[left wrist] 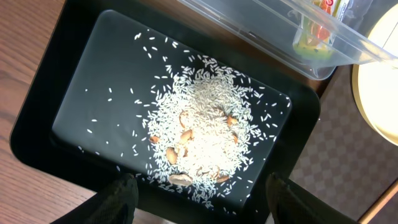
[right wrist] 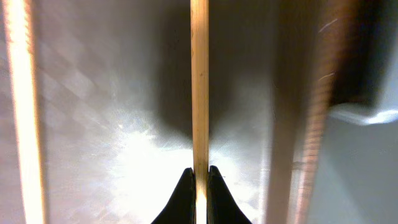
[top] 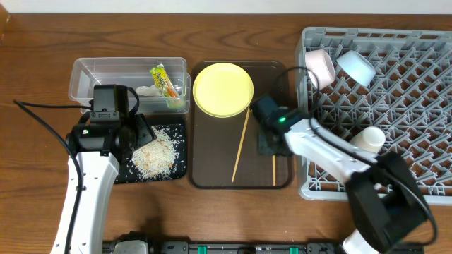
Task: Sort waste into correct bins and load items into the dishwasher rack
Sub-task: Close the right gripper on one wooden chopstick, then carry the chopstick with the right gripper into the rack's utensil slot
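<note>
The clear tub (top: 85, 77) holds the green-and-orange wrapper (top: 162, 80) and a white tissue (top: 146, 90). The black tray (top: 180, 168) holds rice scraps (top: 155, 156). My left gripper (top: 143, 131) hovers over the rice (left wrist: 199, 124), open and empty (left wrist: 202, 202). My right gripper (top: 271, 138) is shut on one wooden chopstick (right wrist: 199, 81), low over the brown tray. The other chopstick (top: 241, 144) lies beside the yellow plate (top: 223, 89). The grey rack (top: 409, 92) holds a pale cup (top: 319, 65), a light blue bowl (top: 355, 67) and a white bowl (top: 369, 138).
The brown serving tray (top: 212, 162) lies between the black tray and the rack. The left wrist view shows the tub's corner (left wrist: 323, 62) and the plate's edge (left wrist: 379, 81) at the right. Wooden table surrounds everything.
</note>
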